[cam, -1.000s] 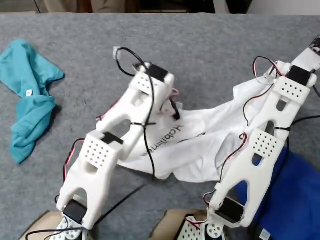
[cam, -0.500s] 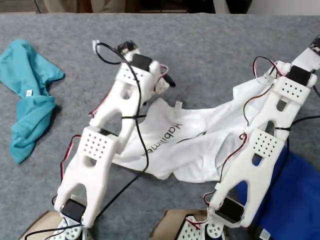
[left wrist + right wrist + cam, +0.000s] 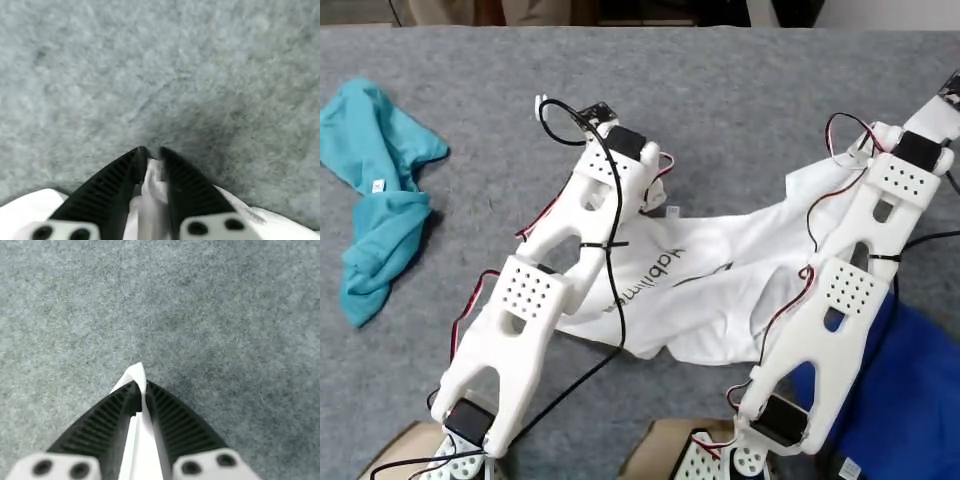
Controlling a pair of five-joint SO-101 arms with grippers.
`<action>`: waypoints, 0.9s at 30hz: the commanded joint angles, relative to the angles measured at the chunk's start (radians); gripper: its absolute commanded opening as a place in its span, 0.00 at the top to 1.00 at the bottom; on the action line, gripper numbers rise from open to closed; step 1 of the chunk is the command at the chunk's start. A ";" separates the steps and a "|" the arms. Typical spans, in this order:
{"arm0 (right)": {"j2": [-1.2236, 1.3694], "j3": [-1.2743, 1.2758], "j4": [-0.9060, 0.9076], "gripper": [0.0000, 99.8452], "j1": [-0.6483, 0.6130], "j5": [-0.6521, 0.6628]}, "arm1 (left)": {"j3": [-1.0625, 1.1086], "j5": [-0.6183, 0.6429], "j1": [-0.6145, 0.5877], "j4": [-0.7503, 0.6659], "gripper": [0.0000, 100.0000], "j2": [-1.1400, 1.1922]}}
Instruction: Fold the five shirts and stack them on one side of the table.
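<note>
Spreading the white shirt (image 3: 720, 290), I am clamping its edges in my left gripper (image 3: 150, 154) and right gripper (image 3: 141, 386); next, probably, pulling it taut before folding.

The left arm (image 3: 535, 310) is stretched forward from its base at the near edge and bent at the elbow, with its wrist turned downward. The left gripper (image 3: 150, 154) is seen with its jaws drawn nearly together, and a fold of the white shirt (image 3: 153, 182) is pinched between them. The right arm (image 3: 850, 280) is extended farther out, in a straighter line. The right gripper (image 3: 141, 386) is clamped tight on a thin edge of the same shirt.
</note>
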 commanded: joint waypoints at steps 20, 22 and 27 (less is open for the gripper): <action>-0.015 -0.044 -0.021 0.99 -0.019 0.014 | -0.554 -0.025 -0.003 -0.081 0.98 0.128; -0.015 -0.044 -0.021 0.99 -0.019 0.014 | -0.554 -0.026 -0.006 -0.098 0.98 0.174; -0.015 -0.044 -0.023 0.99 -0.019 0.014 | -0.565 -0.028 -0.021 -0.055 0.82 0.211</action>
